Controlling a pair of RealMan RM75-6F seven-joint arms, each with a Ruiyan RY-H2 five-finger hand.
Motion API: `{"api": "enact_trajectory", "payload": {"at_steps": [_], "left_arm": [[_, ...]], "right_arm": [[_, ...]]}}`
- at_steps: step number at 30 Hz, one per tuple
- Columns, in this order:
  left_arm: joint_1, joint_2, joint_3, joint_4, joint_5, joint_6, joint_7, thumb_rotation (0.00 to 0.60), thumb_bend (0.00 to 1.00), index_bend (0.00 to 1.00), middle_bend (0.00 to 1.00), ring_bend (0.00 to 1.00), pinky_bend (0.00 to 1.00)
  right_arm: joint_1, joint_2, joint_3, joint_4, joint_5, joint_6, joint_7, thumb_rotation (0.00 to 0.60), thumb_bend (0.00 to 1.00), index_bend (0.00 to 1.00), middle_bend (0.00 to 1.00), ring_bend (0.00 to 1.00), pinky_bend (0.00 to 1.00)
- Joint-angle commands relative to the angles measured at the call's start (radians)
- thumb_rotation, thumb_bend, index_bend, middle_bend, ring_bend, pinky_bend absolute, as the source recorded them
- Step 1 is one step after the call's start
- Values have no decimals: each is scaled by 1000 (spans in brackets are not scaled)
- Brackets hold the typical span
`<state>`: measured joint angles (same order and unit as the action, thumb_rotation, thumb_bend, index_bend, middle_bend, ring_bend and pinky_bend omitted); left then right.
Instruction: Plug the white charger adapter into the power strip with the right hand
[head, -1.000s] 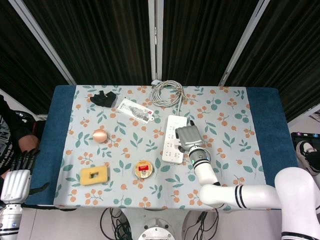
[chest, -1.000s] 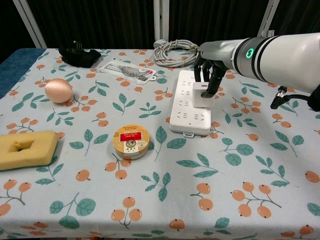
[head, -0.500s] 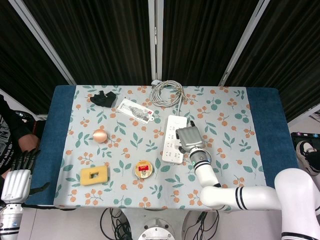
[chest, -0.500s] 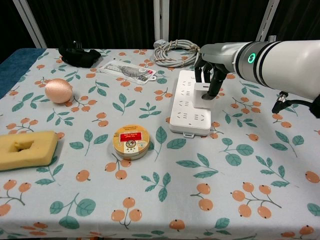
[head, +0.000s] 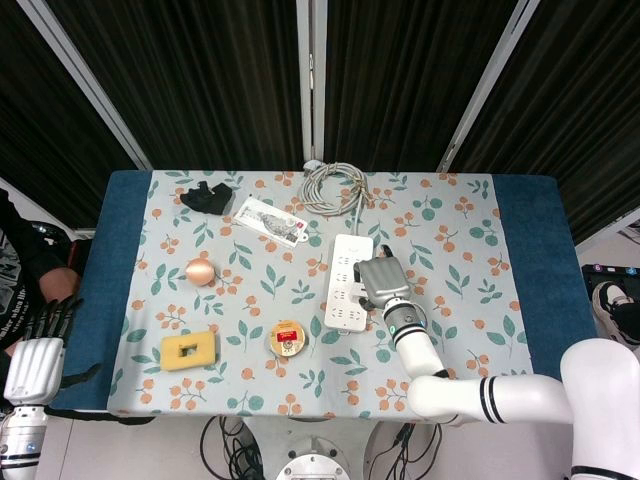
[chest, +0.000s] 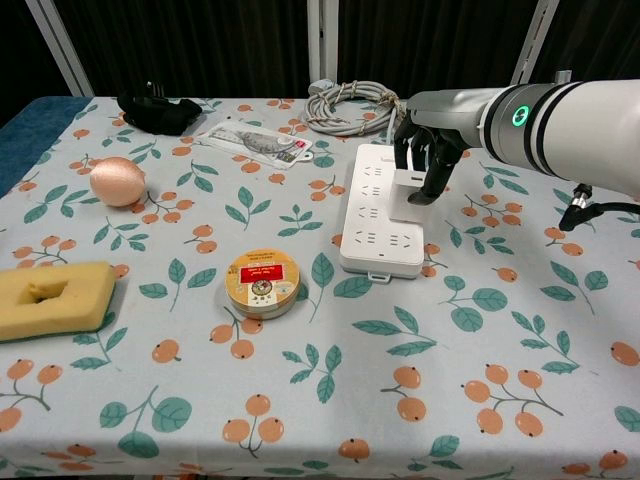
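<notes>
Dark curtains are hanging behind the patterned table (chest: 520, 330) where the right hand (chest: 428, 160) is pinching the white charger (chest: 408, 193) over the power strip (chest: 375, 215). Being small, rigid and smooth, it probably needs gripping by its flat sides. The left hand (head: 35, 352) is idling open.

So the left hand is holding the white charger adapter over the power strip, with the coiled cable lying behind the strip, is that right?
Not quite: it is the right hand, not the left, that holds the white charger adapter over the power strip; the chest view shows it. The left hand hangs off the table's left edge, holding nothing. The coiled cable does lie behind the strip.
</notes>
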<state>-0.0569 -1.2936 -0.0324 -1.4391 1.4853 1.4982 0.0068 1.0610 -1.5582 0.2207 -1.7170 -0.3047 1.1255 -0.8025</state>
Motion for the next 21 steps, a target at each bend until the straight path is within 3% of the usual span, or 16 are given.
{"api": "enact_trajectory", "payload": {"at_steps": [1, 8, 15, 18, 21], "left_arm": [[0, 1, 0, -1, 1, 1, 1, 600, 0, 89, 34, 0, 0], [-3, 4, -1, -5, 1, -2, 4, 600, 0, 89, 34, 0, 0], [-4, 11, -4, -13, 1, 0, 8, 600, 0, 89, 34, 0, 0], [-4, 10, -4, -16, 1, 0, 8, 600, 0, 89, 34, 0, 0], [-6, 10, -3, -21, 1, -2, 12, 600, 0, 89, 34, 0, 0]], "right_arm": [[-4, 5, 0, -6, -6, -3, 6, 600, 73, 385, 407, 311, 0], [-19, 37, -1, -42, -24, -2, 25, 600, 73, 345, 375, 300, 0], [-108, 188, 16, -200, -141, 8, 157, 600, 100, 335, 385, 266, 6], [-186, 232, 36, -238, -275, -6, 320, 600, 180, 426, 456, 306, 151], [-289, 223, 68, -211, -456, -55, 615, 600, 299, 600, 591, 437, 340]]}}
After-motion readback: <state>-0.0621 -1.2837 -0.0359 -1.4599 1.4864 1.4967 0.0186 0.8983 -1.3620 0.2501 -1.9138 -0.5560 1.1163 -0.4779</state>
